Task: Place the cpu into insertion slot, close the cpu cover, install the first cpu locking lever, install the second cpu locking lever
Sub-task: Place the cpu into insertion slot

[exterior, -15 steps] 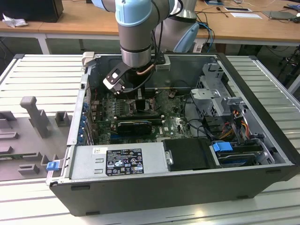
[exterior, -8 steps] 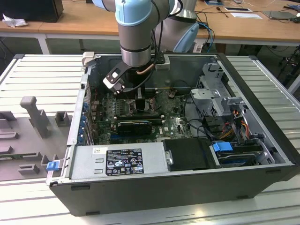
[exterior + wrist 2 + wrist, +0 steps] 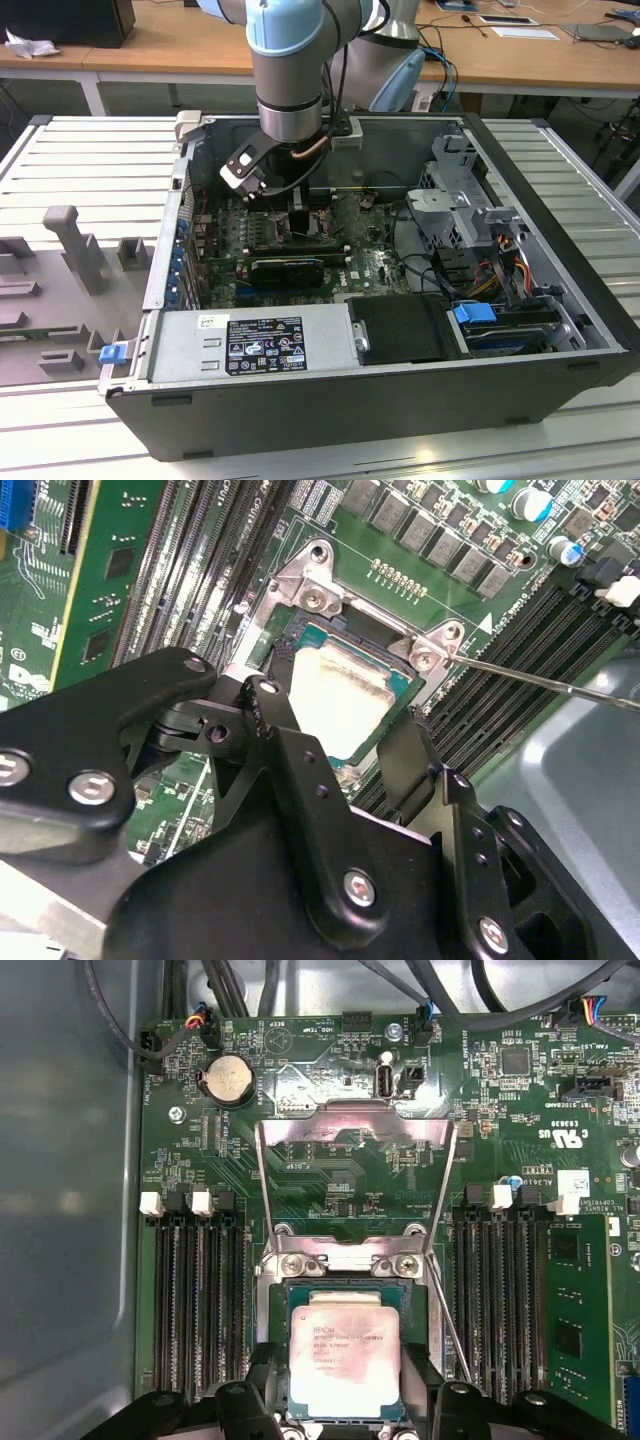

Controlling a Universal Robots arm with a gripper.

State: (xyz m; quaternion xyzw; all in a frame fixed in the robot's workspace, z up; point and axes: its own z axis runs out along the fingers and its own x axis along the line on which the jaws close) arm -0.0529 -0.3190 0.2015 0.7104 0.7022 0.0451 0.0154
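The cpu [image 3: 343, 1345] lies flat in its socket on the green motherboard [image 3: 372, 266], pale metal top up; the second wrist view shows the same cpu [image 3: 335, 685]. My gripper [image 3: 342, 1392] is low over it, open, one black finger on each side of the chip and a small gap at each. In the second wrist view the fingers [image 3: 262, 698] flank the chip in the same way. The cpu cover [image 3: 350, 1122] stands swung open behind the socket, and the board shows through its window. A thin wire lever [image 3: 446, 1322] slants free beside the socket. In the exterior view the gripper [image 3: 300, 215] reaches down inside the case.
Memory slots [image 3: 200, 1290] run along both sides of the socket. A coin cell [image 3: 226, 1080] and cables sit beyond the cover. Inside the open case are a grey power supply [image 3: 250, 345], a metal drive cage [image 3: 462, 200] and a blue-tabbed drive [image 3: 476, 312]. A grey fixture [image 3: 70, 240] stands outside.
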